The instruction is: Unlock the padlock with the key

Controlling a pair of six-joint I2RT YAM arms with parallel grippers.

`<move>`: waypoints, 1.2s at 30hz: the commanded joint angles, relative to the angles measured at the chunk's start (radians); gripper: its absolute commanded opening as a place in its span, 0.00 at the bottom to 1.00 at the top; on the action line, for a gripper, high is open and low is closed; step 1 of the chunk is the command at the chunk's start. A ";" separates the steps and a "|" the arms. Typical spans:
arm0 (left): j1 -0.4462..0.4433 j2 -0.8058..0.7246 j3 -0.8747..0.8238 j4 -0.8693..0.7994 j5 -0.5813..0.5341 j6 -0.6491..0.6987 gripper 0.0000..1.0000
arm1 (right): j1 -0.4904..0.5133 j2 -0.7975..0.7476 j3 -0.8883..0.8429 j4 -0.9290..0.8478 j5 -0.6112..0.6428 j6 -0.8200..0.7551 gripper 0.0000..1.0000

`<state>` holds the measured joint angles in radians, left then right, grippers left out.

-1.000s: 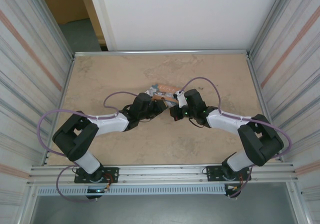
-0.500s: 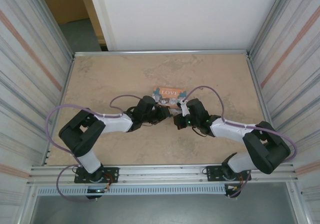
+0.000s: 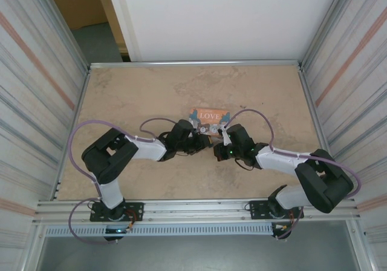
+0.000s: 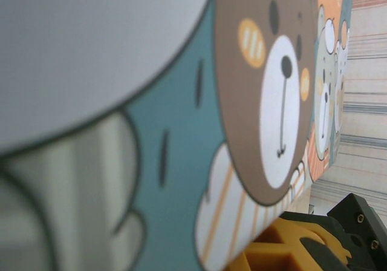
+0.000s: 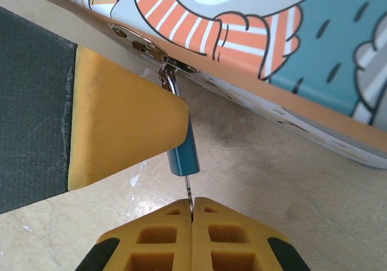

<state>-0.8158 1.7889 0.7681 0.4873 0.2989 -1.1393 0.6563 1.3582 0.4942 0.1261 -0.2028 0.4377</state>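
The padlock (image 5: 183, 154) hangs by its silvery shackle (image 5: 171, 80) from the hasp of the "LOVE" box (image 5: 290, 41). Its blue body points away from the box, just above the table. The thin key (image 5: 188, 193) runs from the padlock's bottom end into my right gripper (image 5: 191, 203), which is shut on it. A yellow finger (image 5: 121, 126) of my left gripper lies across the padlock's upper part; its other finger is hidden. From above, the left gripper (image 3: 204, 139) and right gripper (image 3: 216, 143) meet at the box's near edge.
In the left wrist view the box's cartoon-bear side (image 4: 181, 132) is pressed close to the lens, with a yellow finger (image 4: 284, 247) below it. The box (image 3: 210, 115) lies mid-table. Metal rails and striped walls (image 3: 36, 101) border the tabletop.
The box has shifted right and turned so its LOVE face shows. Both grippers have moved right and nearer the bases with it, staying together at the lock.
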 commanded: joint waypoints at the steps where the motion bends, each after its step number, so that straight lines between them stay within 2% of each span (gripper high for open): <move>1: -0.008 0.026 -0.009 -0.009 -0.012 0.013 0.12 | 0.005 0.002 0.000 0.072 -0.024 0.027 0.00; 16: -0.002 0.044 -0.003 -0.012 -0.066 0.018 0.12 | 0.003 0.004 -0.053 0.014 -0.020 0.054 0.00; 36: 0.010 0.028 0.013 -0.050 -0.135 0.049 0.11 | 0.009 -0.083 -0.081 -0.172 -0.065 0.085 0.00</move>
<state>-0.8402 1.8084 0.7723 0.4992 0.2928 -1.1152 0.6544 1.2949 0.4351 0.1005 -0.2096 0.5137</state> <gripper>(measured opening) 0.195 0.047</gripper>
